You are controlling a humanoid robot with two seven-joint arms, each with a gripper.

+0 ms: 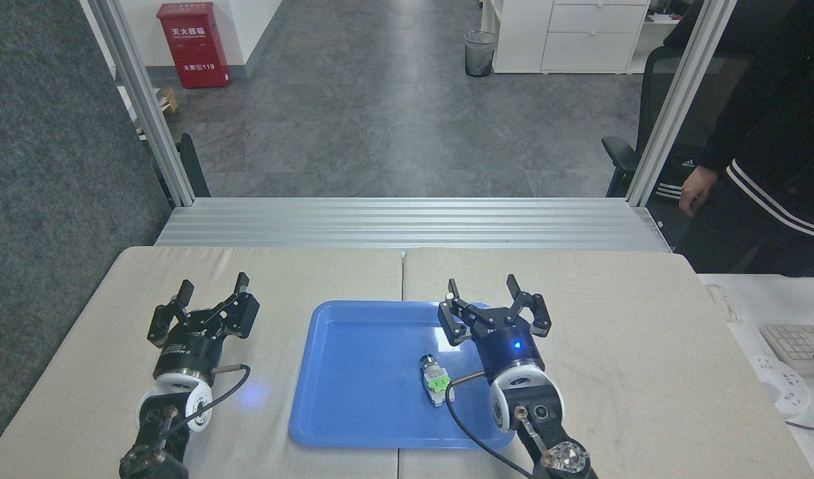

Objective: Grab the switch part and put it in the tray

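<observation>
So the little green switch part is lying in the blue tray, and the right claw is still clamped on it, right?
Not quite. The head view shows the switch part lying in the tray, but the right gripper has its jaws open, clear of it.

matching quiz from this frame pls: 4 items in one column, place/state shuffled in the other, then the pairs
Items:
1. switch part
2. tray
3. left gripper
4. right gripper

Place or state:
A. open, over the tray's far right corner
B. lying loose inside the tray, no gripper touching it
C. open, above the bare table left of the tray
D. blue, straddling the seam between the two table pads

Pairs: 1-B, 2-D, 3-C, 4-A
</observation>
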